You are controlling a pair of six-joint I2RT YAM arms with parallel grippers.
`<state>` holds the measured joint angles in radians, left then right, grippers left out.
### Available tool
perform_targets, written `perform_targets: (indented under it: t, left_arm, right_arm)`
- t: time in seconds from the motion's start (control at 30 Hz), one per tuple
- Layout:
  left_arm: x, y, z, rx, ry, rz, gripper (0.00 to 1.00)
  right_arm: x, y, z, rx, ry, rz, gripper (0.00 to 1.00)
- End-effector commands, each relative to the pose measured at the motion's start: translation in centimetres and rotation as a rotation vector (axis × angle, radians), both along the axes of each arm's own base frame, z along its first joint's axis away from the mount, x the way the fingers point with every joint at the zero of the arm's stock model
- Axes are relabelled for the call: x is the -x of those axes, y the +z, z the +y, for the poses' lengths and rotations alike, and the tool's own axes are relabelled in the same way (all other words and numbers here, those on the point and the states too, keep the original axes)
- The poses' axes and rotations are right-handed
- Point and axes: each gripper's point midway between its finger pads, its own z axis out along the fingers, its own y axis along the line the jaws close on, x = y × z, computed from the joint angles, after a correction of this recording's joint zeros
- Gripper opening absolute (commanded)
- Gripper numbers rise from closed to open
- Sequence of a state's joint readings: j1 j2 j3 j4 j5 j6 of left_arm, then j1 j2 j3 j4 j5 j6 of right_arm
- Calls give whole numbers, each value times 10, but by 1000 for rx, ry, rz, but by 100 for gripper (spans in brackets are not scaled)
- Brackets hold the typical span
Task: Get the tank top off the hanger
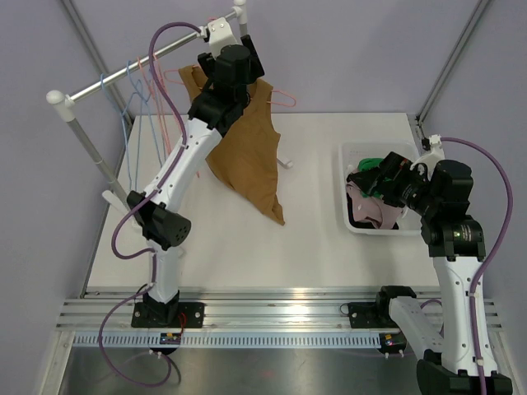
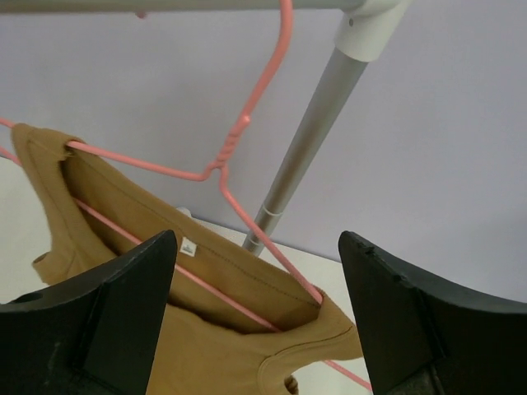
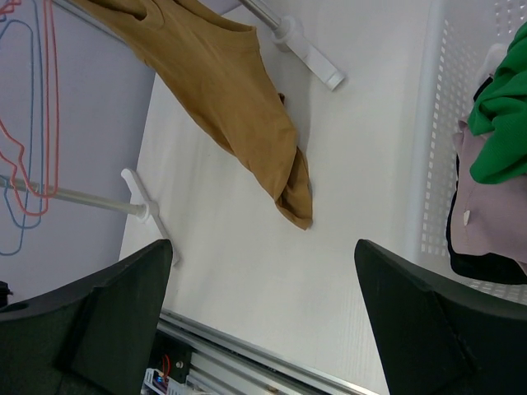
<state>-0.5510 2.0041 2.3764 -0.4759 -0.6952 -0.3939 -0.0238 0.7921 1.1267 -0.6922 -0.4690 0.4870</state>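
Bench [image 1: 329,247] beneath everything, white, carrying the feet of the clothes rack at the far left and a basket at the right. Rack rail [image 1: 123,70] set high across the far left corner, presumably for free hanging above the surface. Tank top [image 1: 247,156], tan, hung from that rail on a pink hanger [image 2: 239,132], shoulders threaded over the wire arms, hem trailing down to the bench and bunched at its tip; not yet off, then. Basket [image 1: 350,216], white and perforated, already holding green, pale pink and dark clothes; likely the destination for the freed garment. Spare hangers [image 1: 136,99], pink and blue, bare, further along the rail. Left pincer [image 2: 257,271] raised to hanger level, jaws wide apart, straddling the neckline and the nearer shoulder of the tank top without touching cloth or wire; placed there, by the look of it, to take the hanger by its neck, below the hook. Right pincer [image 3: 263,263] likewise wide apart and holding nothing, parked above the basket, well apart from the garment, probably to keep out of the way. Strap hooked over the wire end: the likely snag point.
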Motion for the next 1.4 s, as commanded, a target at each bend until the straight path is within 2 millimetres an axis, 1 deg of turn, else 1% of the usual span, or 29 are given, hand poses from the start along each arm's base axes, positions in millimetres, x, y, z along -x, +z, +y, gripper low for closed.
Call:
perform_targets:
  t: [0.0,0.07,0.13,0.17,0.2,0.27,0.3,0.37,0.4,0.43,0.5,0.57,0.6,0.63,0.7,0.73,0.8,0.83,0.87,0.9,0.97,1.0,1.1,1.17,1.27,1.37]
  left_arm:
    - [-15,27,-7,94,-16,-109,81]
    - [-21,25,-8,90,-9,-122,77]
    - [-25,24,-3,92,2,-124,74]
    - [-28,21,-4,90,4,-119,65]
    - [-28,21,-2,90,10,-119,60]
    - [-30,20,-1,89,8,-119,58]
    - [-30,19,-1,85,8,-117,54]
    - [-31,17,0,82,8,-112,53]
    - [-30,18,2,82,11,-113,44]
    - [-29,18,2,80,13,-110,39]
    - [-26,17,4,78,13,-106,34]
    - [-19,29,9,92,17,-131,22]
    - [-18,27,11,87,22,-127,19]
    - [-15,34,15,92,28,-137,10]
    - [-13,37,17,92,32,-140,7]
    - [-10,40,19,94,34,-145,1]
    - [-6,47,22,101,37,-155,0]
    - [-5,46,22,101,37,-152,0]
    - [-1,53,25,110,37,-166,0]
    - [1,56,26,111,37,-171,0]
    - [4,58,28,123,41,-179,0]
    - [9,66,32,135,47,-195,0]
    - [17,75,34,165,48,-212,0]
    - [22,82,30,180,37,-227,0]
    - [33,95,28,178,39,-256,0]
    - [46,104,20,188,17,-267,0]
  right_arm:
    - [-2,13,7,-20,39,-53,99]
    - [-1,15,10,-32,58,-57,100]
    - [0,12,11,-36,70,-52,99]
    - [1,12,11,-35,70,-53,99]
    - [2,11,11,-32,71,-56,100]
    - [3,11,11,-28,67,-60,99]
    - [4,12,11,-28,68,-66,100]
    - [5,14,12,-30,72,-72,100]
    - [6,15,12,-29,75,-73,99]
    - [6,16,12,-27,74,-78,100]
    - [6,17,12,-24,75,-81,100]
    - [6,16,12,-28,76,-81,99]
    - [6,16,12,-28,77,-81,100]
    - [8,17,12,-27,76,-84,100]
    - [8,17,12,-26,75,-86,100]
    - [9,18,11,-24,70,-92,99]
    - [10,20,11,-23,69,-97,99]
    - [10,20,12,-26,73,-95,100]
    - [10,20,12,-27,72,-94,99]
    - [10,19,12,-27,76,-93,99]
    - [11,20,12,-26,74,-96,100]
    - [11,21,12,-26,74,-99,100]
    - [12,22,12,-26,73,-105,99]
    - [12,23,12,-27,73,-103,100]
    - [13,24,12,-23,75,-105,99]
    - [13,25,11,-16,76,-110,99]
